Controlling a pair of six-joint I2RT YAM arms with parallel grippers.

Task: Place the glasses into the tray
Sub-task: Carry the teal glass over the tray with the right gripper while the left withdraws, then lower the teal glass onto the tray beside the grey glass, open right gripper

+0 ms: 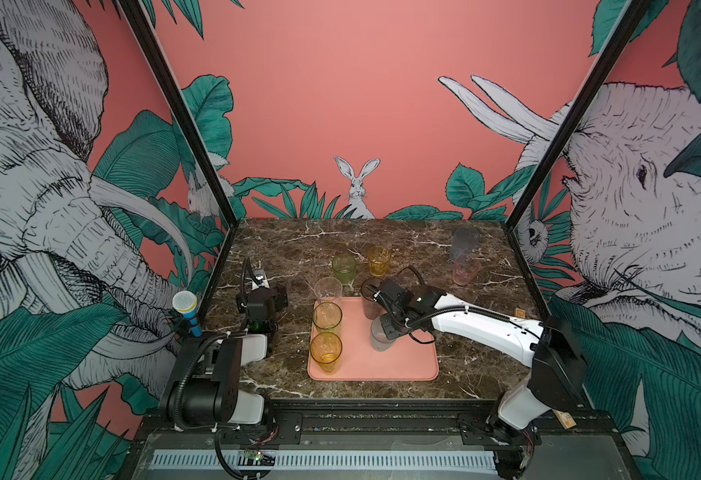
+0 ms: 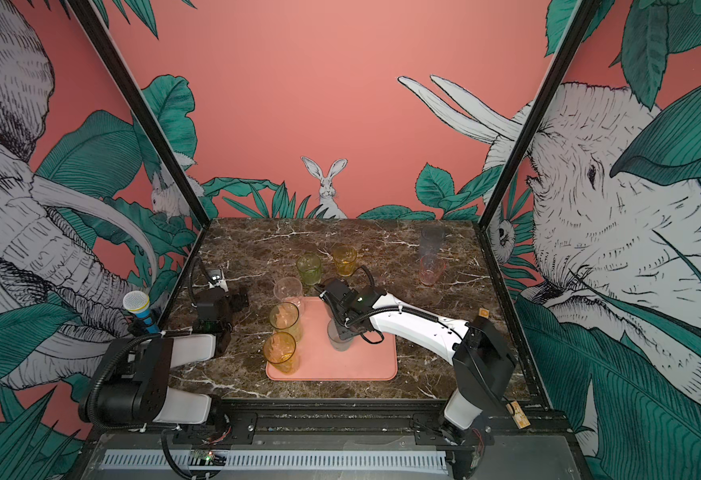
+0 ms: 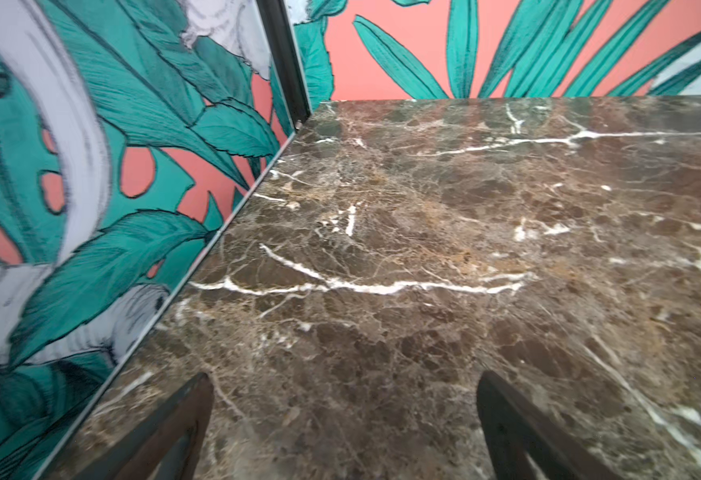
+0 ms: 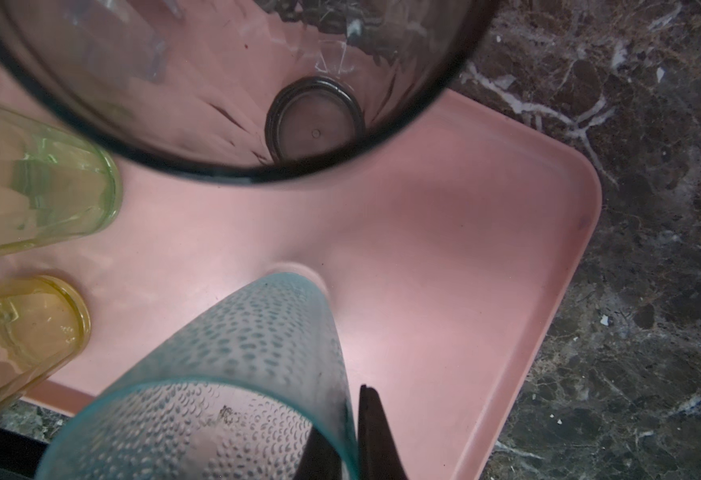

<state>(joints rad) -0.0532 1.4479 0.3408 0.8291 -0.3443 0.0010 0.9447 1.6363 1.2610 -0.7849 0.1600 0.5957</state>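
Note:
The salmon-pink tray (image 1: 402, 361) (image 2: 361, 361) lies at the table's front middle. Along its left side stand a tall green glass (image 1: 327, 318) and a tall amber glass (image 1: 325, 349). A clear glass (image 1: 328, 291) stands at the tray's back left corner. A smoky glass (image 1: 368, 301) (image 4: 315, 124) stands at the back middle. My right gripper (image 1: 386, 328) (image 4: 350, 432) is shut on the wall of a dimpled teal-grey glass (image 1: 380, 340) (image 4: 236, 353), one finger inside and one outside, upright over the tray's middle. My left gripper (image 3: 344, 415) (image 1: 263, 297) is open over bare marble at the left.
Behind the tray on the marble table (image 1: 298, 237) stand a short green glass (image 1: 343, 268) and a short amber glass (image 1: 379, 259). At the back right are a tall lavender-blue glass (image 1: 463, 243) and a short pink glass (image 1: 466, 268). Printed walls close in three sides.

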